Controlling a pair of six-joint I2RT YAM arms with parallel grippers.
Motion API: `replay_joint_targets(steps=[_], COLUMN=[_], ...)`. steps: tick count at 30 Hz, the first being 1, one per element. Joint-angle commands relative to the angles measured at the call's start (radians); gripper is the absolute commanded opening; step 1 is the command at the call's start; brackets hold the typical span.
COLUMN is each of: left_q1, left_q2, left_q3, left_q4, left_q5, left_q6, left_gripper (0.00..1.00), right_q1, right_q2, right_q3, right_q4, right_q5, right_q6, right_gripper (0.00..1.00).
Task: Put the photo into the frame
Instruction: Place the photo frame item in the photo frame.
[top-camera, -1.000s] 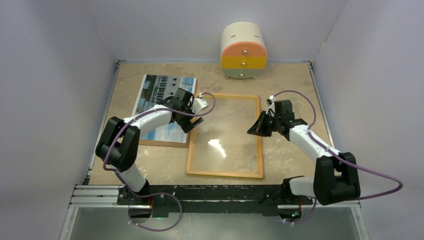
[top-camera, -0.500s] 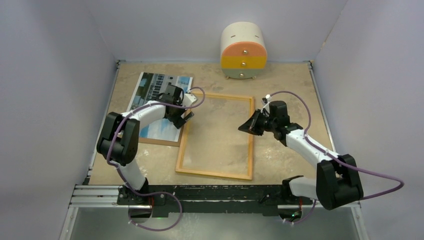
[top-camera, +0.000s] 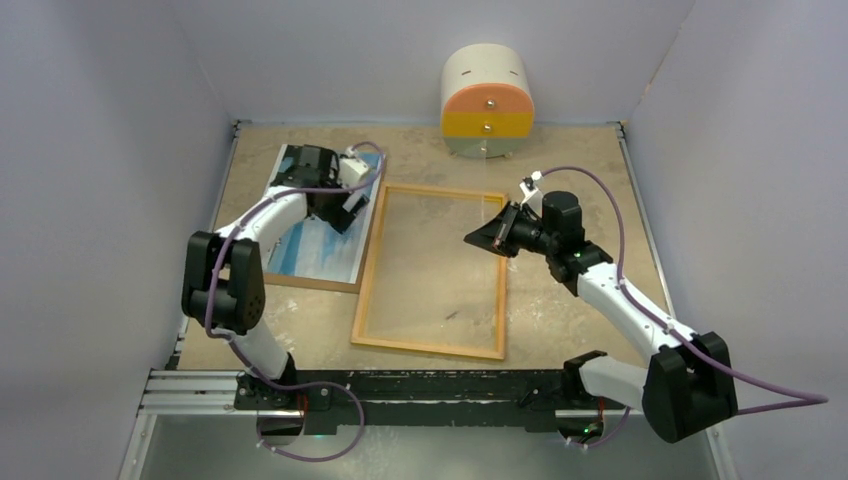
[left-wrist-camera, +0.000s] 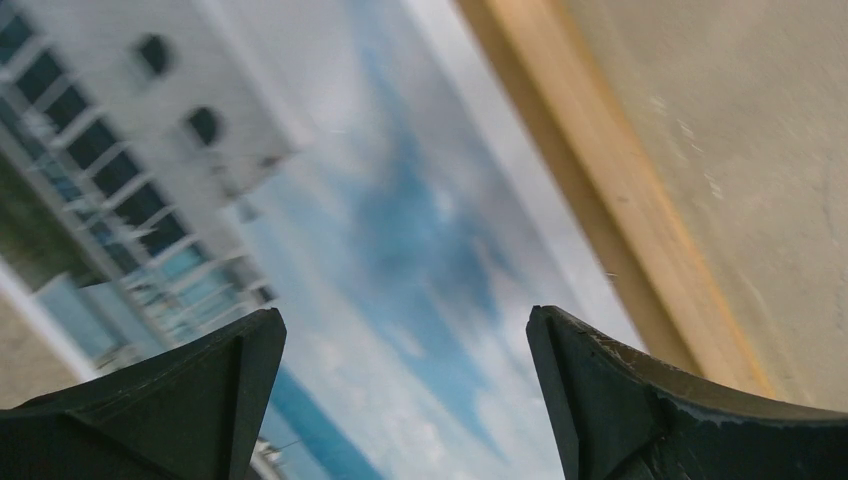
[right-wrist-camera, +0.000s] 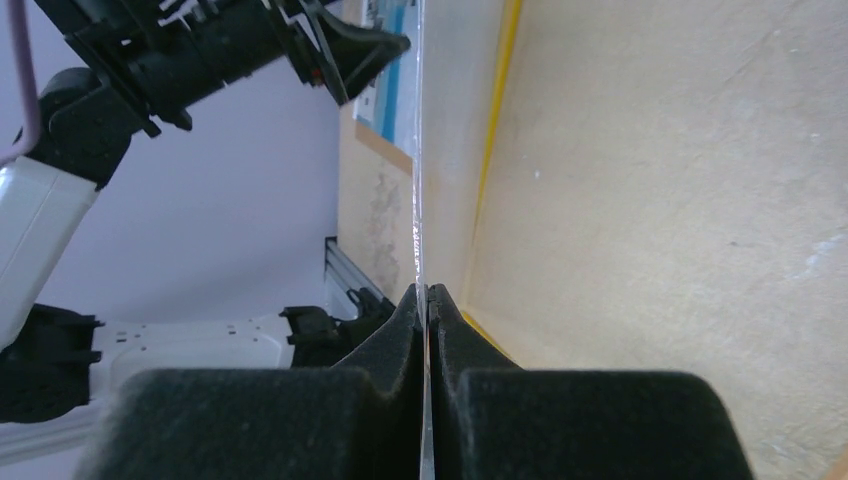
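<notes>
The photo (top-camera: 322, 243), a white building under blue sky, lies face up at the left on a brown backing board (top-camera: 310, 283). The frame (top-camera: 364, 276) lies wood side up beside it, its left rail against the photo's right edge. My left gripper (top-camera: 345, 203) hovers open and empty over the photo's far right part; in the left wrist view the gripper (left-wrist-camera: 400, 390) shows sky print (left-wrist-camera: 400, 230) between its fingers and the frame's rail (left-wrist-camera: 600, 180) at right. My right gripper (top-camera: 474, 240) is shut on the thin glass pane (right-wrist-camera: 420, 150); the gripper (right-wrist-camera: 427, 300) holds it edge-on beside a yellow frame edge (right-wrist-camera: 497, 120).
A small round-topped drawer cabinet (top-camera: 487, 100) with orange and yellow drawers stands at the back wall. Grey walls close in the left, right and back sides. A metal rail (top-camera: 430, 390) with the arm bases runs along the near edge.
The frame has slid left and still meets the photo. My left gripper has moved back and left over the photo. My right gripper has moved left and farther away with the pane.
</notes>
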Motion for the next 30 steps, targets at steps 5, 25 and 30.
replay_joint_targets(steps=[5,25,30], left_q1=[0.149,0.162,0.104], left_q2=[-0.072,-0.105,-0.125], left_q3=[0.091,-0.071,-0.127], left_q4=[-0.037,-0.018,0.002], left_q5=[0.047,0.126,0.102], left_q6=[-0.02,0.006,0.021], left_gripper=[1.0,1.0,1.0], right_q1=[0.024,0.006,-0.02], right_q2=[-0.034,0.063,0.083], right_q3=[0.079,-0.127,-0.14], right_q4=[0.152,0.204,0.196], right_q5=[-0.088,-0.018,-0.01], right_q6=[0.139,0.006,-0.025], right_gripper=[0.0,0.0,0.0])
